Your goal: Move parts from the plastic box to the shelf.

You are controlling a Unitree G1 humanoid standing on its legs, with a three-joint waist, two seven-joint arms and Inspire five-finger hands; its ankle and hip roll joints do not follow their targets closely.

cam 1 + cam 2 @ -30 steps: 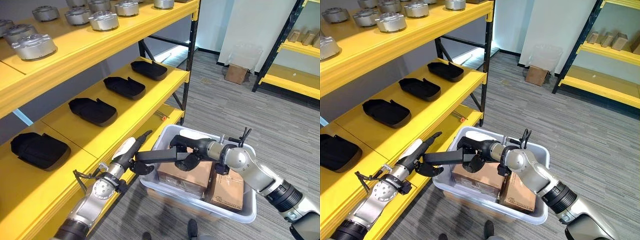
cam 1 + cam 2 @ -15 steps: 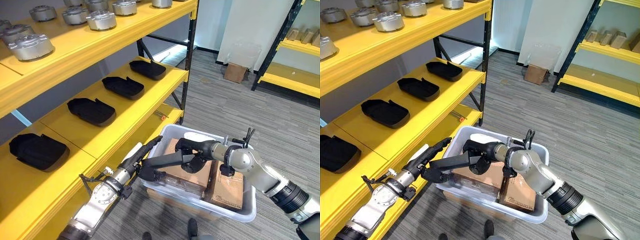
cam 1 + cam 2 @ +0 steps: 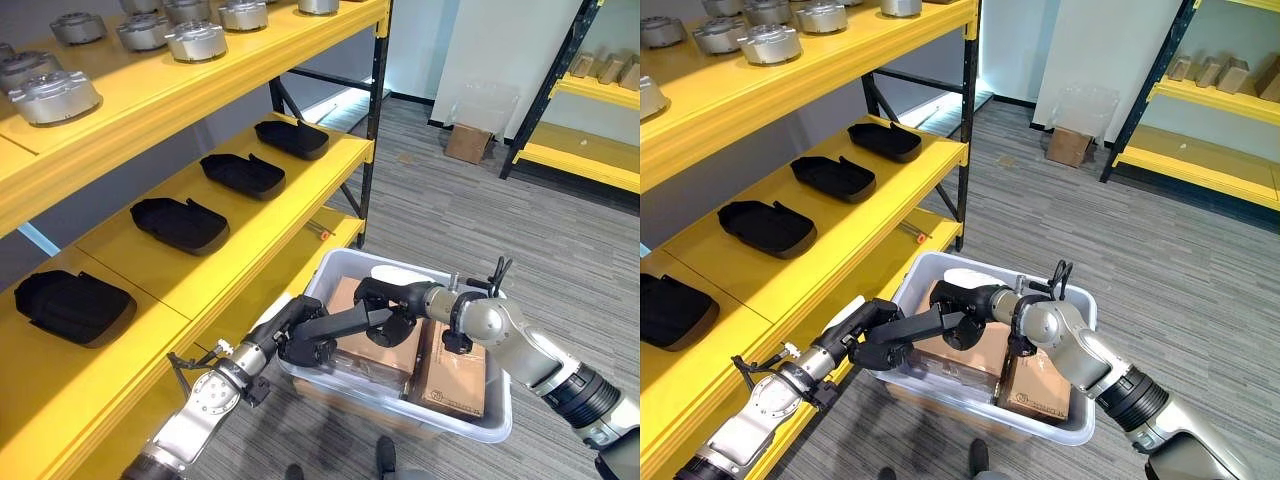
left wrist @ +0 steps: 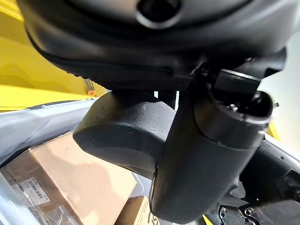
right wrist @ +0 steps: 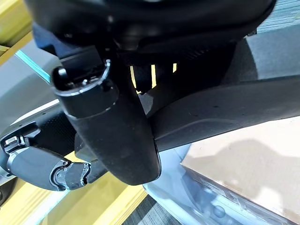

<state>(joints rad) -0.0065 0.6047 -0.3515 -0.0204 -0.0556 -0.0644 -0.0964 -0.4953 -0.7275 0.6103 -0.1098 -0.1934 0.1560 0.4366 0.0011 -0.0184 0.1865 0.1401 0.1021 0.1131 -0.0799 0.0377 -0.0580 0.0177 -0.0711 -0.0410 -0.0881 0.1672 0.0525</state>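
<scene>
You've got both hands on one flat black part (image 3: 352,320), a long moulded tray-like piece, held over the near-left corner of the plastic box (image 3: 470,425). Right hand (image 3: 385,300) grips the part's box-side end w/ fingers curled round it; in the right wrist view the thumb (image 5: 110,126) lies across the part's top face. Left hand (image 3: 300,335) has fingers wrapped on the shelf-side end, thumb pressed to the dark surface in its wrist view. Two-hand hold looks deliberate: piece is long and thin, so one grip per end lets the right hand pass it to the left, which has just closed on it. Part sits between the hands, touching both, above the cardboard cartons (image 3: 378,345) that are in the box, and just right of the yellow shelf (image 3: 250,225) edge. Middle shelf level holds four matching black parts (image 3: 180,222) in a row, spaced apart, so likely this one joins them. My read: transfer is mid-way, part lifted but not yet over the shelf. Upper level carries round metal housings (image 3: 196,40). Watch the box rim and shelf upright (image 3: 372,120) as you swing left.
</scene>
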